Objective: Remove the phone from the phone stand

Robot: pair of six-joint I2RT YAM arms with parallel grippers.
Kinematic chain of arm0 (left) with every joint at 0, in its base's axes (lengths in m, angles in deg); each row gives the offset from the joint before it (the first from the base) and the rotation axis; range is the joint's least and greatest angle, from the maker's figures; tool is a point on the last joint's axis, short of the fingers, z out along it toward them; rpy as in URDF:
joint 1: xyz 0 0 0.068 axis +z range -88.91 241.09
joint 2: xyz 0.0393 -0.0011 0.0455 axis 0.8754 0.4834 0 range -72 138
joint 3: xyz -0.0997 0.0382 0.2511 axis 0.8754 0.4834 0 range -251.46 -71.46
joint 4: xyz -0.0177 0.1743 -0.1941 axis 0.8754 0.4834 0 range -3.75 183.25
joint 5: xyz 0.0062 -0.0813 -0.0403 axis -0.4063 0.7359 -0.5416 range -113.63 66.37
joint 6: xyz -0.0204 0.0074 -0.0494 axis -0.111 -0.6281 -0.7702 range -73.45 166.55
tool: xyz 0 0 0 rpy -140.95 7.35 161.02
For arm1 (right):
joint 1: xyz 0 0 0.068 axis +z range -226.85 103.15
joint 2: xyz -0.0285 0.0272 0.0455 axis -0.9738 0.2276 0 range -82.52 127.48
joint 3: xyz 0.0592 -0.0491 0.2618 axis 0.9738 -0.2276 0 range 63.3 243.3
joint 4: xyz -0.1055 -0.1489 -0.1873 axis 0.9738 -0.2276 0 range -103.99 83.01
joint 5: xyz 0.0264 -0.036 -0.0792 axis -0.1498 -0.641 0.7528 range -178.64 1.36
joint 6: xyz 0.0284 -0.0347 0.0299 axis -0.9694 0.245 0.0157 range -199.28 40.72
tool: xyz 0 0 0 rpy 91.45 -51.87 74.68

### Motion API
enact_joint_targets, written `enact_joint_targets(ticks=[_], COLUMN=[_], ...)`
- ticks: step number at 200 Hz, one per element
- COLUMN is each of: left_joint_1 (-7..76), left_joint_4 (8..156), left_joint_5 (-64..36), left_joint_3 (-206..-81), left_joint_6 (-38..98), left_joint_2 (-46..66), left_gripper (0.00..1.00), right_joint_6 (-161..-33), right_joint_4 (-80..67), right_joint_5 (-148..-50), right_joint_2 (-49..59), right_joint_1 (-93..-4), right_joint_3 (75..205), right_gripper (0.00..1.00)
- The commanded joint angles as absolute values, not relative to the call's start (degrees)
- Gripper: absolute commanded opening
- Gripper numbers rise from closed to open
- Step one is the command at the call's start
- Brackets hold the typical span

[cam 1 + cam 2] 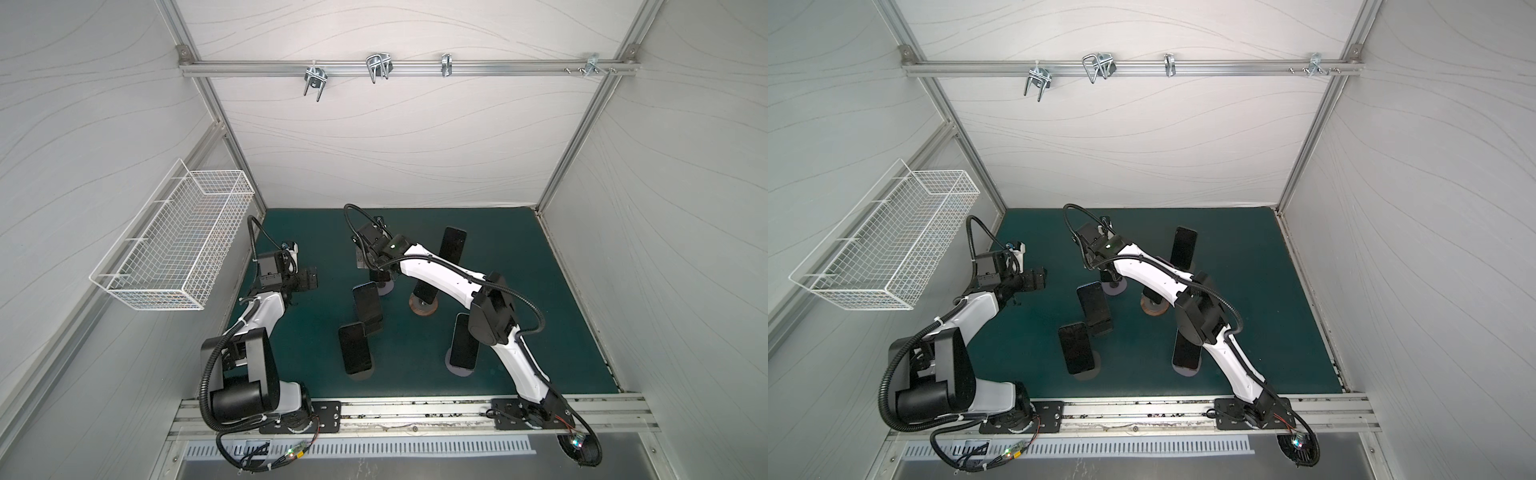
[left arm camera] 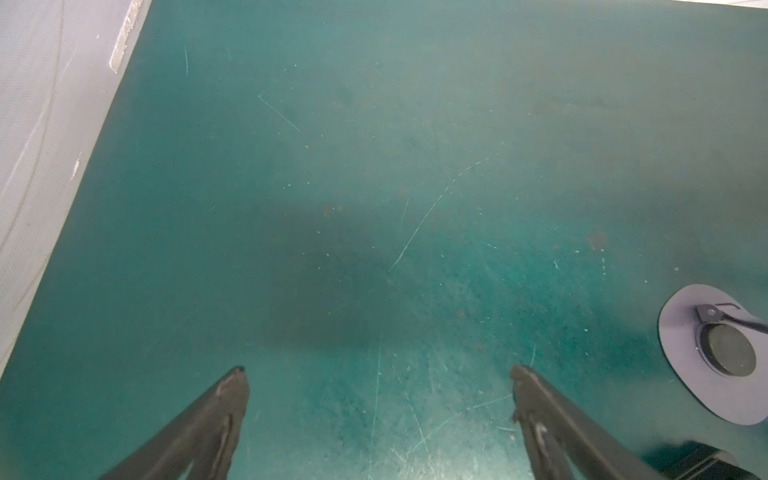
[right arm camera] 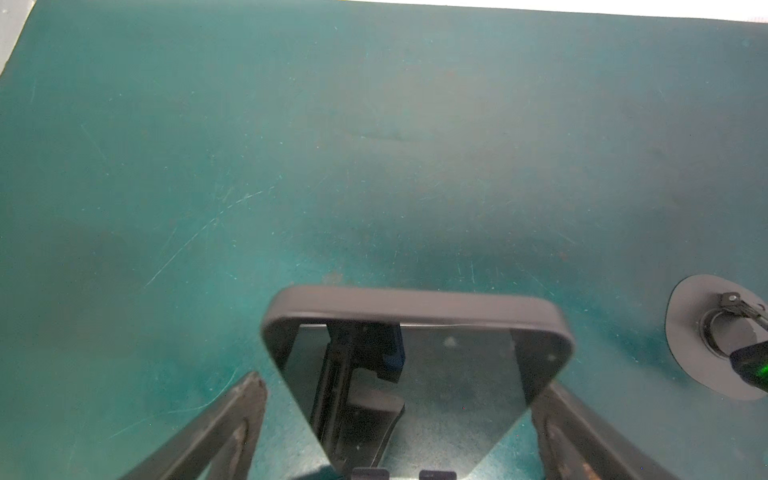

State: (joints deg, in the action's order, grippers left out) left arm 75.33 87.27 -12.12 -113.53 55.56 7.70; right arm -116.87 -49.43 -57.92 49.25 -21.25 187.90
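Right wrist view: right fingers point(image 3: 224, 432), spread apart, are flanking the phone point(image 3: 415, 303), standing near upright, top edge pointing at the camera; left fingers point(image 2: 208, 424) are hanging released.

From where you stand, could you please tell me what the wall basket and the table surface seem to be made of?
Wall basket: apparently white-coated metal wire, judging by its thin open grid. Table surface: probably a matte green rubber or vinyl mat, marked by fine pale scratches.

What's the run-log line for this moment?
left gripper: open, empty, over mat | right gripper: open, straddling phone top | phone: on stand
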Motion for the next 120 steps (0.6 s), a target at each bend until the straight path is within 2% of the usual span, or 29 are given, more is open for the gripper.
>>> enact_joint_targets(ticks=[1, 96, 120], left_joint_1=[75.5, 75.6, 75.6], left_joint_4=[86.3, 86.3, 86.2], left_joint_5=[-11.3, -11.1, -11.2], left_joint_3=[-115.1, -115.1, -115.0], left_joint_6=[56.7, 56.7, 56.7], left_joint_2=[7.7, 7.7, 7.6], left_gripper=[1.0, 1.0, 1.0], right_joint_6=[-118.1, -117.8, -117.7], right_joint_4=[-50.2, -48.9, -48.8], right_joint_5=[-56.2, -54.7, -54.4], right_joint_2=[50.9, 52.7, 53.0], right_joint_1=[-20.9, -20.5, -20.4], right_joint_3=[189.3, 189.3, 189.3], right_gripper=[0.98, 0.88, 0.83])
